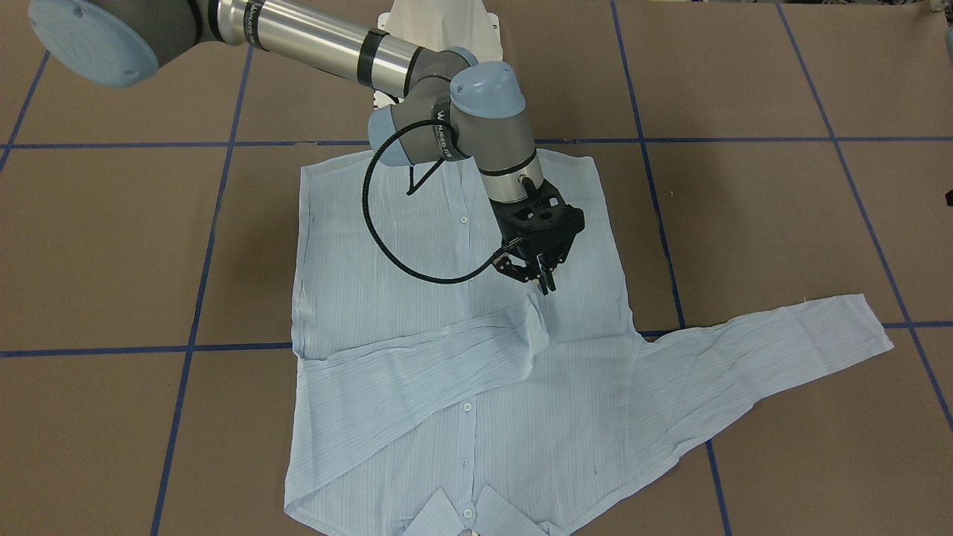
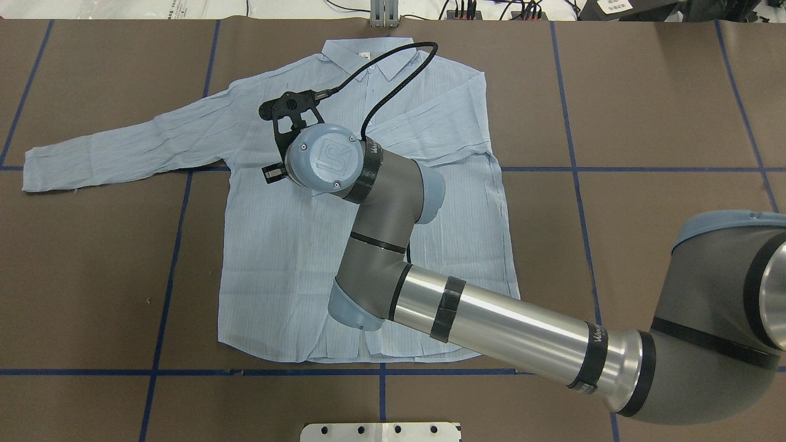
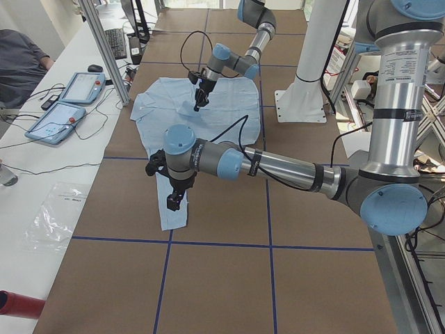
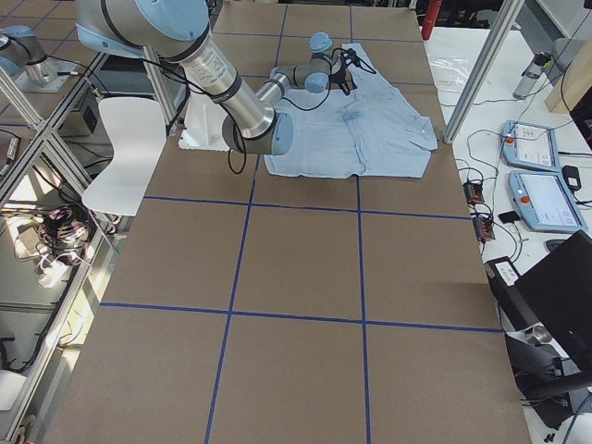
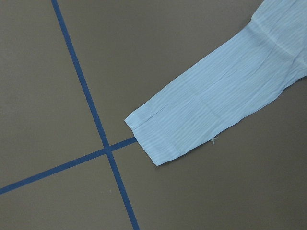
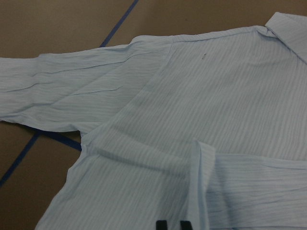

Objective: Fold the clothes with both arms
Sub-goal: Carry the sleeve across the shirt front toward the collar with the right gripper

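Right gripper point(image 1: 546, 281) near-closed, empty, above folded sleeve cuff point(image 1: 532, 313) — spread sleeve point(image 2: 123, 150) lies along table, left gripper point(image 3: 172, 202) over its cuff; opening unclear.

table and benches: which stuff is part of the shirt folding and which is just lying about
Part of the job: shirt, right gripper, left gripper.

Lying about: two tablets, keyboard, plastic bag, red tube, laptop.
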